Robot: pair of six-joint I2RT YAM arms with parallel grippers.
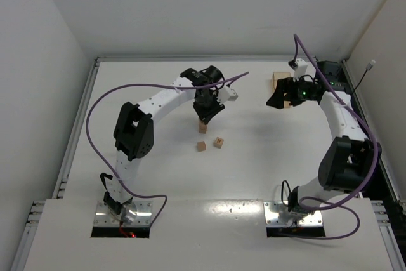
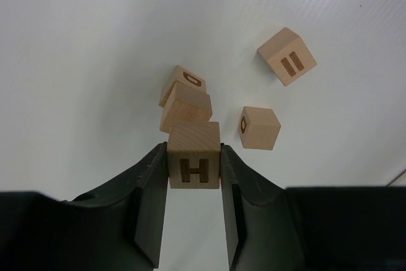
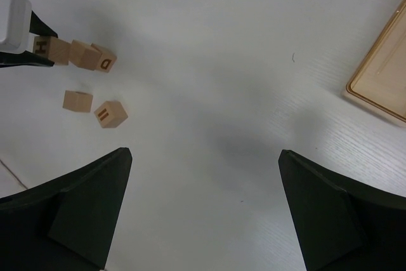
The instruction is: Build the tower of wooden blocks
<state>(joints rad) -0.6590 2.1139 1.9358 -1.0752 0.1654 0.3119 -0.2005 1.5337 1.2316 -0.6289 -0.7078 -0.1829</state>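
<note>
My left gripper (image 1: 205,116) is shut on a wood block marked H (image 2: 193,163) and holds it right over a two-cube tower (image 2: 184,107), whose bottom cube shows a D (image 2: 188,79). I cannot tell whether the H block rests on it. The column shows in the top view (image 1: 203,128) and, sideways, in the right wrist view (image 3: 84,54). Two loose wood blocks lie beside it: one with a letter on its side and one with two bars (image 2: 287,56) (image 1: 218,142). My right gripper (image 3: 204,154) is open and empty, well to the right (image 1: 280,98).
A pale wooden tray (image 1: 278,79) sits at the back right beside the right gripper; its corner shows in the right wrist view (image 3: 380,80). The purple cable of the left arm (image 1: 235,79) hangs over the table's middle.
</note>
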